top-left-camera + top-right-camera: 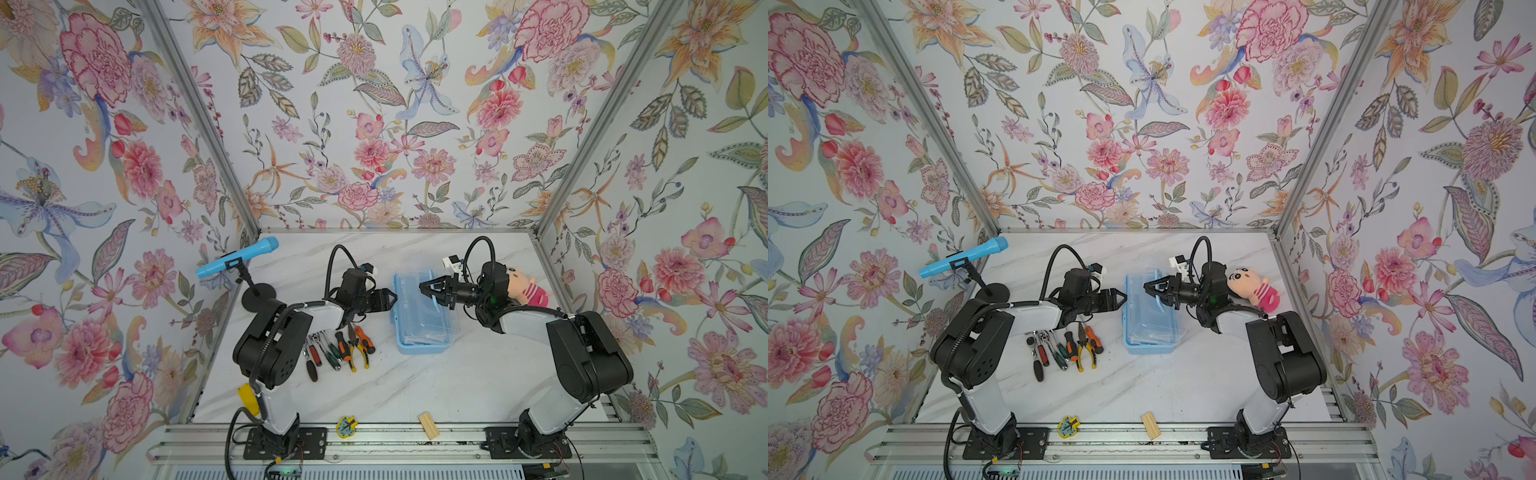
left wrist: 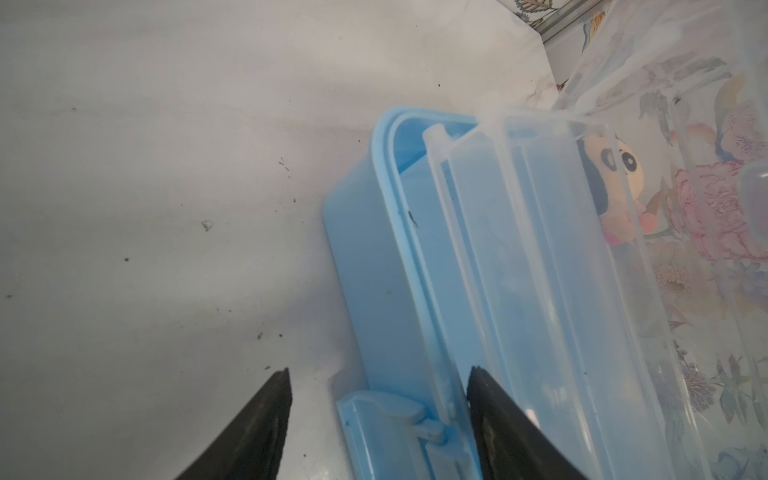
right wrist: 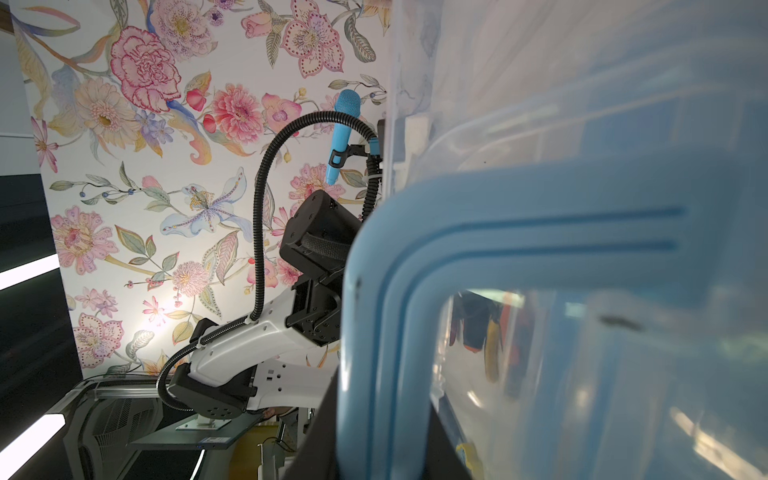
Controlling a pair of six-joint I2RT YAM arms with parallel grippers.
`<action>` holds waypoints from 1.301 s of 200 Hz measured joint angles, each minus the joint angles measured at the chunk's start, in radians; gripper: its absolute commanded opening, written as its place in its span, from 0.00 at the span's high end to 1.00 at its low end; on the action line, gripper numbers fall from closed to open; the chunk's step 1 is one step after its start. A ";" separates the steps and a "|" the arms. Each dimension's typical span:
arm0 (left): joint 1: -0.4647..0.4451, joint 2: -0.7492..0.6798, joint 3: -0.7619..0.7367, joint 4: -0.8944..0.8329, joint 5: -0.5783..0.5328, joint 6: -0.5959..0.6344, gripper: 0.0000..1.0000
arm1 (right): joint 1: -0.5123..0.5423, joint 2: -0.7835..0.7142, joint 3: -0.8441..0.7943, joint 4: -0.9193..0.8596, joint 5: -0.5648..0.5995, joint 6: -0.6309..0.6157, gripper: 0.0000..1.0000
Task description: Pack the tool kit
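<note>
One blue tool box (image 1: 419,348), centre of the marble table (image 1: 478,386) (clock read from above), its clear lid (image 2: 540,291) raised off the rim. The right gripper (image 1: 430,291) reaches in from 3 o'clock and is clamped on the lid's blue handle (image 3: 519,232). One left gripper (image 2: 380,374) at the box's 10 o'clock edge, fingers (image 2: 266,415) spread wide astride the box wall and latch (image 2: 382,415), gripping neither from where I stand; several hand tools (image 1: 338,349), pliers, screwdrivers and ratchets, lie in a row on the table at the box's 8 o'clock.
</note>
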 measured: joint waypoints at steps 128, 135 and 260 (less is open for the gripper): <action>-0.026 0.151 0.298 -0.197 -0.106 0.085 0.66 | 0.003 -0.015 0.027 -0.111 0.001 -0.074 1.00; -0.026 0.156 0.305 -0.202 -0.107 0.087 0.67 | 0.003 -0.020 0.028 -0.122 0.002 -0.083 1.00; -0.035 0.187 0.359 -0.237 -0.169 0.009 1.00 | -0.183 -0.258 0.080 -0.742 0.050 -0.373 1.00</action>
